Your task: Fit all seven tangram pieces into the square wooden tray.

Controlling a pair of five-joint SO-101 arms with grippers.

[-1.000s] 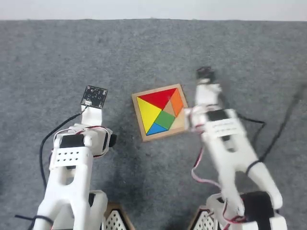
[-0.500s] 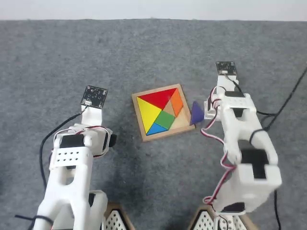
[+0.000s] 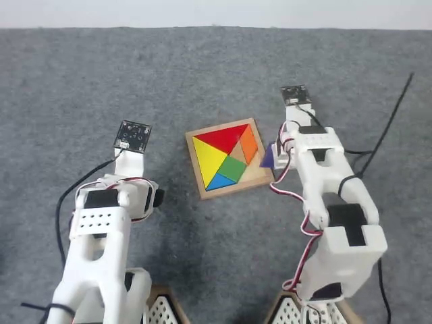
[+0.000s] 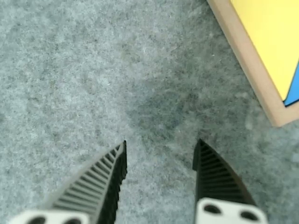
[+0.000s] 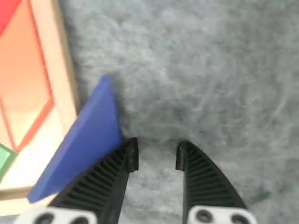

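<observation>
The square wooden tray (image 3: 256, 174) lay turned at an angle on the grey worktop (image 3: 135, 74), between the two arms; inside it sat a red triangle (image 3: 219, 138), a yellow triangle (image 3: 208, 160), a green square (image 3: 233, 169), a small blue triangle (image 3: 219, 181) and an orange parallelogram (image 3: 250, 143); the corner of the tray nearest the right arm showed bare wood. A blue-violet triangle (image 3: 268, 156) was outside the filled area, at the tray's edge on the right arm's side; in the right wrist view this piece (image 5: 88, 140) lay slanted across the tray's rim (image 5: 63, 56), one end over the bare wood and the other over the grey surface.

The right tool (image 5: 156, 144) hung low just beside that piece with its fingers spread; the gap between them held only grey worktop, and the outer side of one finger (image 5: 119, 170) touched the triangle's edge. The left tool (image 4: 161, 149) was likewise spread and pinched nothing; it hovered over the grey surface near one corner of the tray (image 4: 243, 51), where part of the yellow triangle (image 4: 271, 37) and a sliver of the blue one (image 4: 293, 91) showed.
</observation>
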